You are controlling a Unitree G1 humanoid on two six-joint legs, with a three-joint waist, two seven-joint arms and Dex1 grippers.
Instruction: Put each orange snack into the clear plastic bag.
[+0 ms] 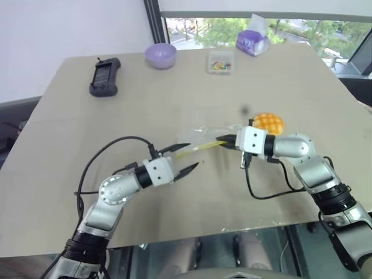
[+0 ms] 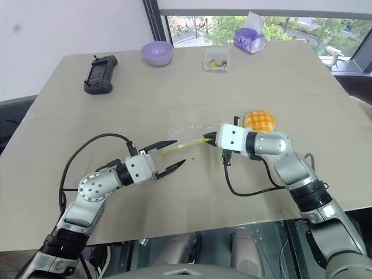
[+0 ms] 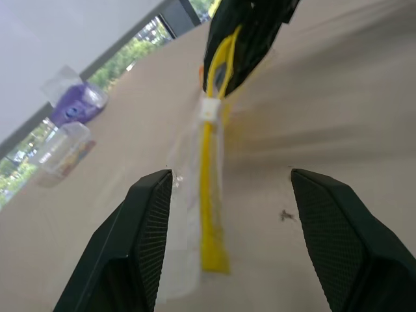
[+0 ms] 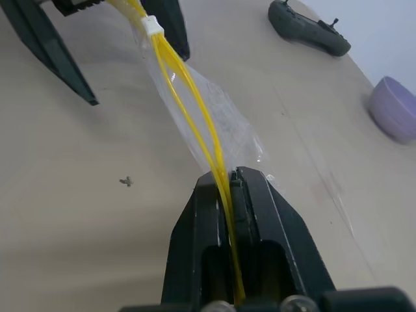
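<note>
Noted right gripper [image 1: 224, 141] pinched tight on the yellow seal strip of the clear plastic bag [image 1: 203, 136], bag lifted off the table [image 1: 70, 133] at that end. Found left gripper [image 1: 187, 158] spread wide, fingers straddling the strip's free end without touching. Judged task barely begun: orange snack [image 1: 268, 122] lying on the table just beyond the right wrist, outside the bag, mouth only partly unzipped.
</note>
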